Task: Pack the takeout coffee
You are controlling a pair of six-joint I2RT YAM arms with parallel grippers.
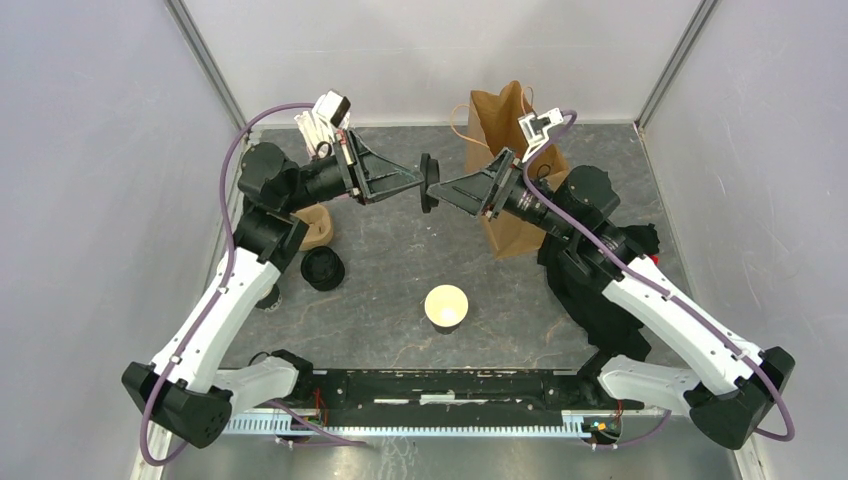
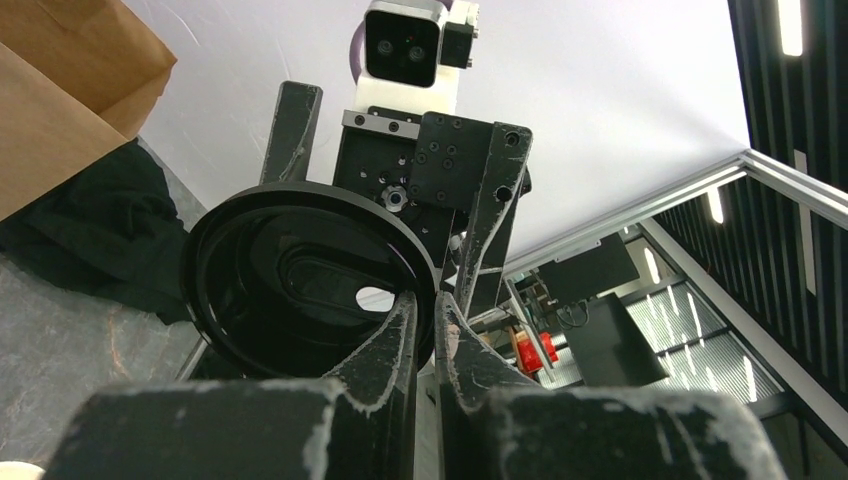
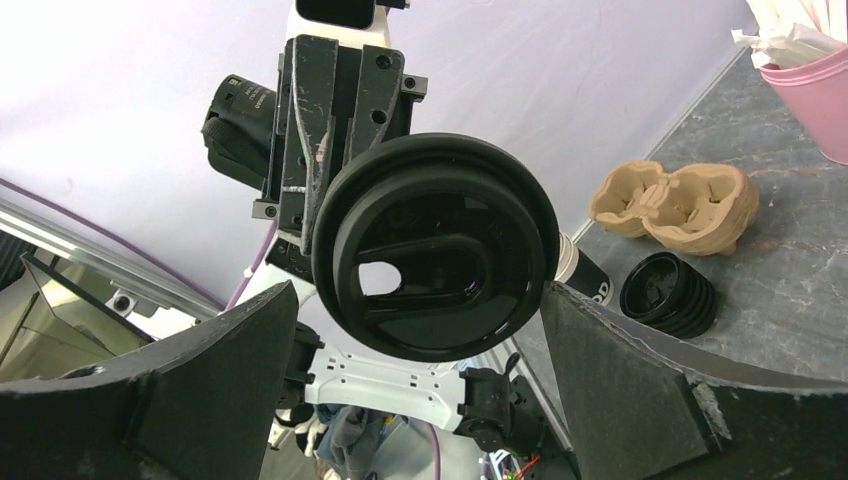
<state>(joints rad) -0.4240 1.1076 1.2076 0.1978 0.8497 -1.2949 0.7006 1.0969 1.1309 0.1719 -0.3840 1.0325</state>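
Above mid-table, a black lid (image 1: 429,182) is hanging on edge in the air, well apart from the open cup (image 1: 446,306). The cup is standing upright on the table (image 1: 400,240) near the front centre, uncapped, its cream inside showing.

The left gripper (image 2: 425,310) is pinching the lid's rim, jaws narrow, fingers (image 2: 398,335) clamping the edge. The right gripper (image 3: 418,290) is facing it head-on, jaws spread wide. Its fingers (image 3: 640,385) are flanking the lid on both sides and not gripping it; can't tell if a tip is touching the rim.

A lid stack (image 1: 322,268) is sitting on the table left of centre. A second cup (image 3: 585,275) is peeking out just beside it, mostly hidden. A tan pulp carrier (image 1: 316,226) is lying just behind the stack, under the left arm.

A pink cup (image 3: 812,95) of white sticks is standing at the back left. A brown paper bag (image 1: 500,125) is standing at the back, partly behind the right arm. A black cloth (image 1: 590,285) is bunching on the right side, under that arm.
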